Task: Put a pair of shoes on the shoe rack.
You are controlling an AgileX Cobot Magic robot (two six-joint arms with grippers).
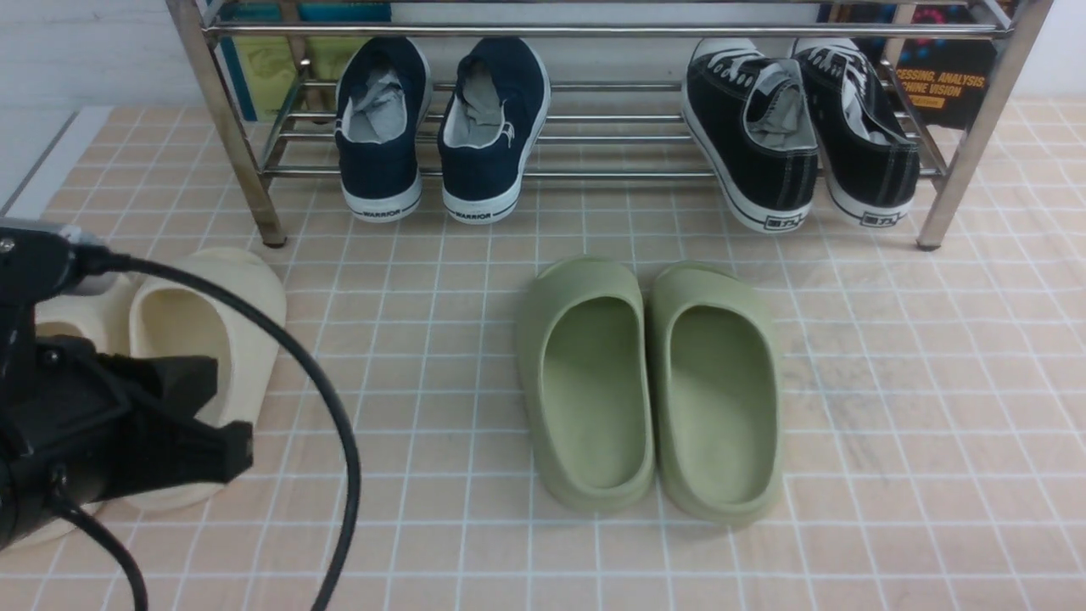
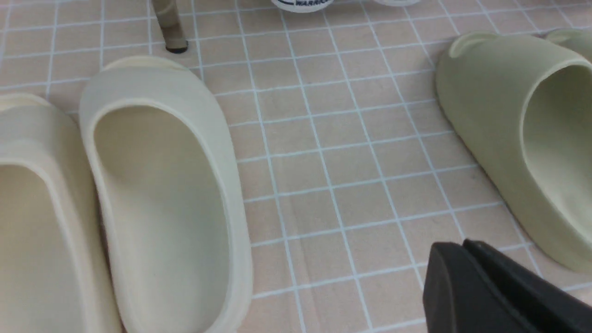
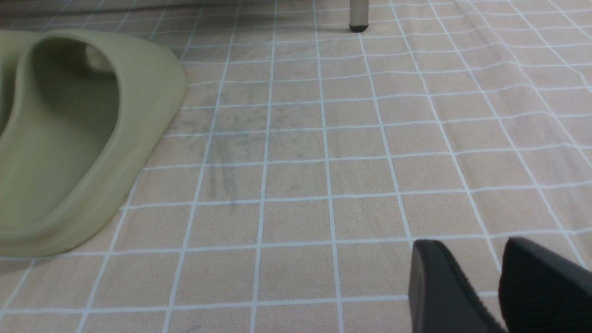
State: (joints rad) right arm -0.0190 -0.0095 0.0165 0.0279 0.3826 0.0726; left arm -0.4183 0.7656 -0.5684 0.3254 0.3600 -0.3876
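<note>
Navy shoes (image 1: 441, 127) are being carried by the rack (image 1: 594, 127) — both are sitting on the lowest bars at its left end, heels facing the camera, side by side, grey paper showing in the openings. Black lace-ups (image 1: 802, 127) are being held on the same bars at the right end.

Green clogs (image 1: 649, 386) are lying on the tiled floor (image 1: 891, 424) in front of the rack, middle, touching each other. Cream clogs (image 1: 204, 339) are lying at the left, partly hidden by the left arm.

Left hand (image 2: 462, 273) is being kept pressed together, nothing pinched, hovering well above the floor between the cream and green clogs. Right hand (image 3: 485, 286) is being kept spread, nothing between the fingers, over bare tiles right of the green clogs.
</note>
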